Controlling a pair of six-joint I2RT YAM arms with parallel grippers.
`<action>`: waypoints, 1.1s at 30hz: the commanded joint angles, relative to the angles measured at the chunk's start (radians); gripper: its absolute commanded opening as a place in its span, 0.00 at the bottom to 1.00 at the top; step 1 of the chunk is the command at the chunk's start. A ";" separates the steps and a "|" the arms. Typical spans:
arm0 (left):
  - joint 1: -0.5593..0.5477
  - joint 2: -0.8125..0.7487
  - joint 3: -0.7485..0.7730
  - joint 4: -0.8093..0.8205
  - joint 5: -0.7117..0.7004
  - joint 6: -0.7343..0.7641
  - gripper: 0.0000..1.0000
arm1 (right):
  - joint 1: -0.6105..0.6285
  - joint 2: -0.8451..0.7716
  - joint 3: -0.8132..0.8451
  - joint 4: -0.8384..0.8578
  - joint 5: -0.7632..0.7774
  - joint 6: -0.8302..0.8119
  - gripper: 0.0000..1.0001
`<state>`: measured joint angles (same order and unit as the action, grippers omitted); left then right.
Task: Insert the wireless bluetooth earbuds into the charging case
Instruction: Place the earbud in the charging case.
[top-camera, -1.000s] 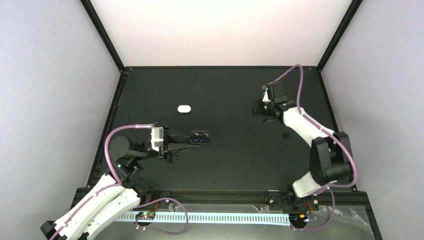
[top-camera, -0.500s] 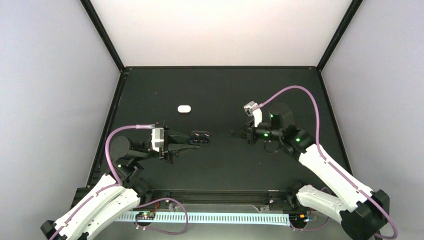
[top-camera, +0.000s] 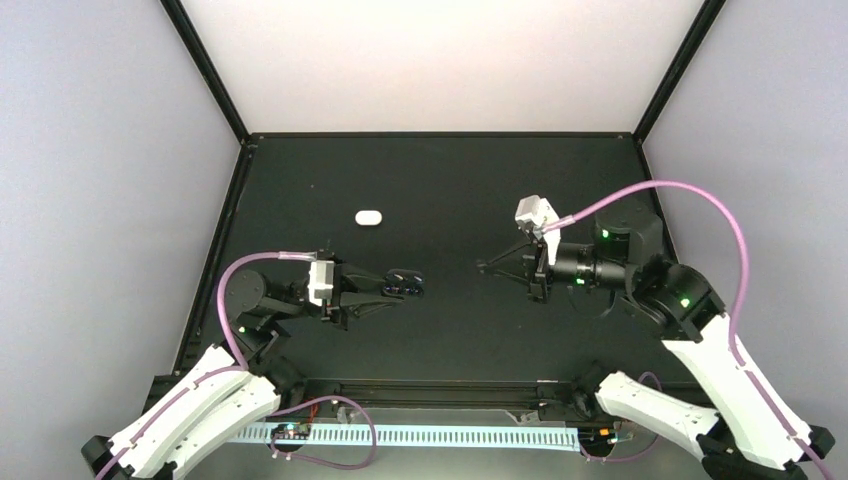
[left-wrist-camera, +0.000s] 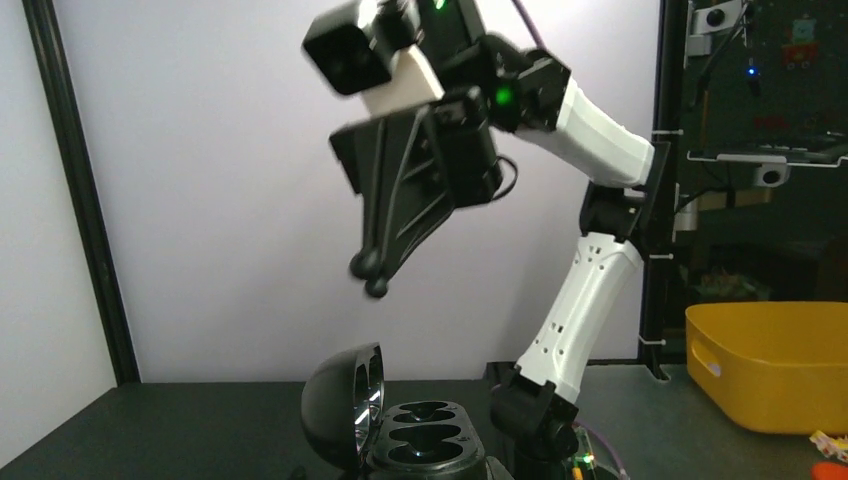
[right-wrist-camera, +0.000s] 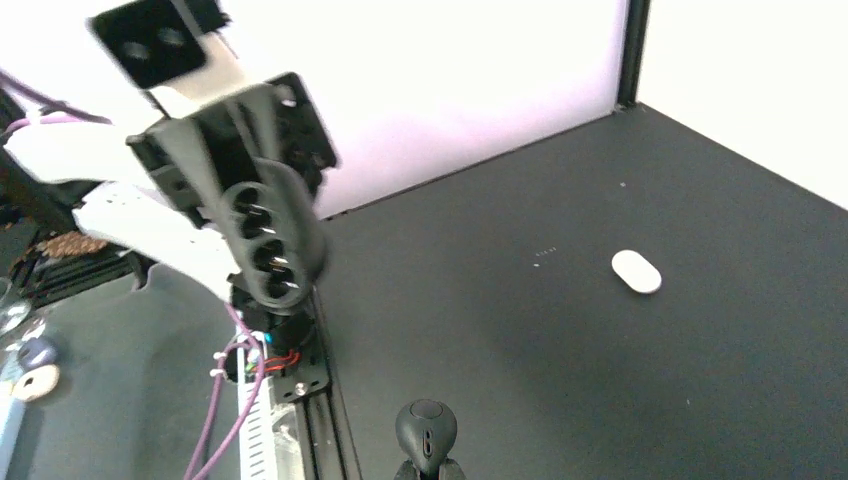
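A black charging case (top-camera: 404, 283) is held above the table, my left gripper (top-camera: 388, 285) shut on it. Its lid (left-wrist-camera: 345, 405) stands open to the left and the wells (left-wrist-camera: 430, 435) are dark and bare. My right gripper (top-camera: 487, 267) points left toward the case, a short gap away and slightly higher. It is shut on a small dark teardrop-shaped earbud (right-wrist-camera: 427, 432), which sticks out past the fingertips. In the right wrist view the case (right-wrist-camera: 272, 245) faces the camera, its wells showing. No white earbuds are in view.
A small white pill-shaped object (top-camera: 369, 217) lies on the black table (top-camera: 450, 180) at the back left, also seen in the right wrist view (right-wrist-camera: 636, 271). A rail (top-camera: 440, 388) runs along the near edge. A yellow bin (left-wrist-camera: 770, 360) stands beyond the table.
My right arm has swung in from the back right to the middle and now points left at the case. My left gripper and the case have shifted slightly nearer.
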<state>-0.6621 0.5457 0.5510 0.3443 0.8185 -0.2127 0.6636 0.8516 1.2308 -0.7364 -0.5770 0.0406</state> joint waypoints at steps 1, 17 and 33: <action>-0.010 0.014 0.010 0.011 0.050 0.037 0.01 | 0.120 0.044 0.149 -0.238 0.141 -0.109 0.01; -0.016 0.101 0.062 -0.041 0.236 0.071 0.02 | 0.434 0.247 0.409 -0.425 0.243 -0.148 0.01; -0.027 0.111 0.066 -0.047 0.250 0.077 0.02 | 0.540 0.362 0.477 -0.433 0.278 -0.165 0.01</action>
<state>-0.6823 0.6548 0.5697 0.2920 1.0401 -0.1661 1.1854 1.1988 1.6745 -1.1538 -0.3389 -0.1085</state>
